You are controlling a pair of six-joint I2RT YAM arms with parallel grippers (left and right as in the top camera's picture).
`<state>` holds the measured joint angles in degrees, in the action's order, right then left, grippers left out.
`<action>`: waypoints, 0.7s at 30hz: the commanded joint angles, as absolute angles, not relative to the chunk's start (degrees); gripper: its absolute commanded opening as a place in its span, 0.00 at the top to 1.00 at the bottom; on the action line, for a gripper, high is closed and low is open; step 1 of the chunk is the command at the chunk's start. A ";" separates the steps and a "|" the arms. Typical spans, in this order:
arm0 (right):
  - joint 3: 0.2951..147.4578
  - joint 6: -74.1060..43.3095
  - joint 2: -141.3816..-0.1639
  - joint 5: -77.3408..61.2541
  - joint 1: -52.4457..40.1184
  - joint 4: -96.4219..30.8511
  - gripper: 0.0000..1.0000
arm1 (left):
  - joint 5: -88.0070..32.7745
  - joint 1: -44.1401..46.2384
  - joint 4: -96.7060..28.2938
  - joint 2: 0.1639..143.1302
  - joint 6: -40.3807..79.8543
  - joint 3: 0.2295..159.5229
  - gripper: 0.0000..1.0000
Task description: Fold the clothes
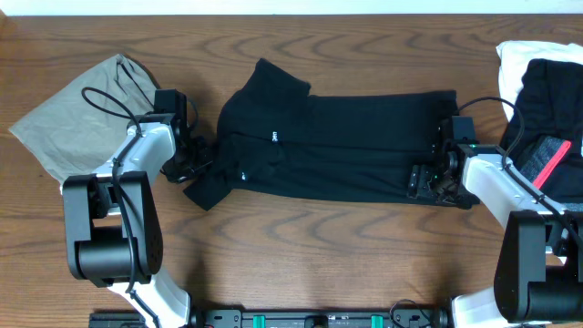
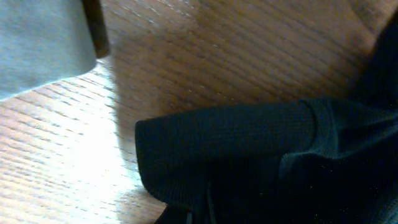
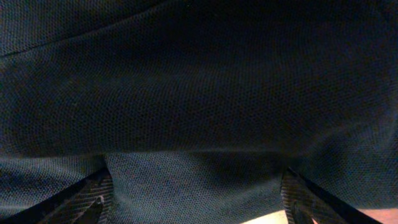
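Observation:
A black shirt lies spread across the middle of the wooden table, its upper left part folded over. My left gripper is at the shirt's left sleeve. In the left wrist view the ribbed sleeve cuff bunches toward the bottom edge as if pinched; the fingers themselves are hidden in the dark. My right gripper is at the shirt's lower right edge. In the right wrist view its fingers stand wide apart with the black cloth between and under them.
A tan garment lies at the far left, also showing in the left wrist view. At the right edge a white cloth holds a black garment and a red item.

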<state>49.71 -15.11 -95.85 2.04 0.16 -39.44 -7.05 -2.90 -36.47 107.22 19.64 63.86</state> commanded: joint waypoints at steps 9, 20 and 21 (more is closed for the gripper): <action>48.84 -15.62 -97.51 4.12 0.38 -39.62 0.15 | 5.80 -4.05 -30.48 107.85 15.77 63.33 0.91; 48.84 -15.62 -97.51 4.32 0.38 -39.64 0.15 | 5.65 -4.05 -22.94 107.85 7.40 63.33 0.87; 48.84 -15.62 -97.51 4.32 0.38 -39.66 0.15 | 5.65 -4.05 -21.87 107.85 6.59 63.33 0.87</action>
